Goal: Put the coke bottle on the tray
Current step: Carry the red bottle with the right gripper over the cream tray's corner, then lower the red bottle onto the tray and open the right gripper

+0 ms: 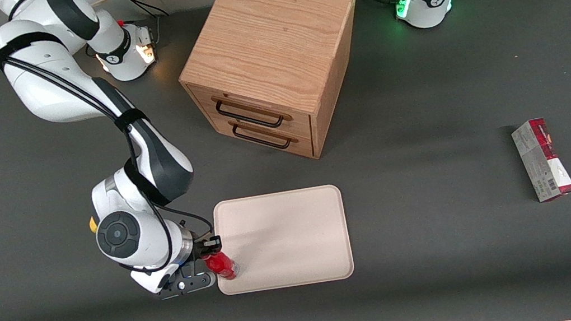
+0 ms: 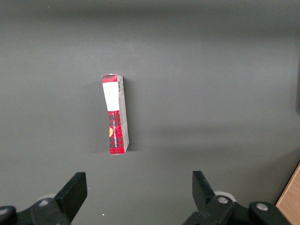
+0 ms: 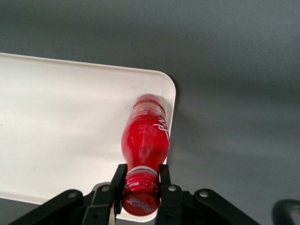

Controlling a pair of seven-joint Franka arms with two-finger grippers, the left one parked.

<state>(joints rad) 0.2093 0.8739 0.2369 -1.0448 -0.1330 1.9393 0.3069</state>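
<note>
Red plastic, slim coke bottle sits clamped in the black two-finger gripper at the corner of the flat cream rectangular tray nearest the working arm and the camera, roughly 7 o'clock from the tray's middle. Wooden two-drawer cabinet stands at 12 o'clock, well apart.

Left wrist: a red-and-grey carton on grey table, and the cabinet's corner at the right edge.

Right wrist: gripper pinches the coke bottle narrowly at its neck, below the cap; base appears over the tray just inside the rim. Judgement: settle it upright clear of the rim, then release gently so it doesn't tip.
</note>
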